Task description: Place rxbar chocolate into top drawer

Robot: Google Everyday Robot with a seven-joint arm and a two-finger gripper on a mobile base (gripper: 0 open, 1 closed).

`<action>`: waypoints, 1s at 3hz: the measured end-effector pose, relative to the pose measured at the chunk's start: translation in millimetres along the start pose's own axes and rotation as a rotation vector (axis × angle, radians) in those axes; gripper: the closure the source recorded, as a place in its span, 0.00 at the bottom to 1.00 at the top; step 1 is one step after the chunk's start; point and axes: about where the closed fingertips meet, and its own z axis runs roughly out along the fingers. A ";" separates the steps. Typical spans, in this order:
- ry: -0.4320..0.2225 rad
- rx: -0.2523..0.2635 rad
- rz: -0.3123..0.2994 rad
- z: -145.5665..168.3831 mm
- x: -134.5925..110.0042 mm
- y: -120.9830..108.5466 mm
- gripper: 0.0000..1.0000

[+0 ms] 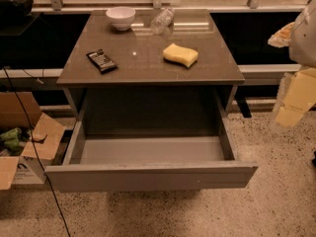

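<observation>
The rxbar chocolate [101,60] lies flat and at a slant on the left part of the brown table top [148,72], toward its near-left corner. Rows of pale lettering run across the black wrapper, but no word can be read. The bar is on the table, not in the top drawer [148,177], which stands pulled well out below the table's near edge, its plain grey front panel nearest and its grey floor showing. Right of the bar and well apart from it, a yellow sponge [180,55] rests on the table. At the far edge sit a white bowl [121,18] and, to its right, a clear plastic bottle [162,19] on its side, with no print on it legible. The gripper [292,100] hangs at the right edge of the scene, off the table and well apart from the bar. It is a pale yellowish shape, partly cut off, and it is open and carries nothing. On the floor at the left, a cardboard box [22,132] is cut off by the frame, with a dark printed mark on its flap that is unreadable. A black cable [56,201] runs across the floor beside it.
</observation>
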 end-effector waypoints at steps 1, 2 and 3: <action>-0.001 0.000 0.000 0.1 -0.3 0.0 0.00; -0.065 -0.009 -0.015 9.8 -26.9 -0.2 0.00; -0.168 -0.033 -0.041 25.7 -68.0 -3.3 0.00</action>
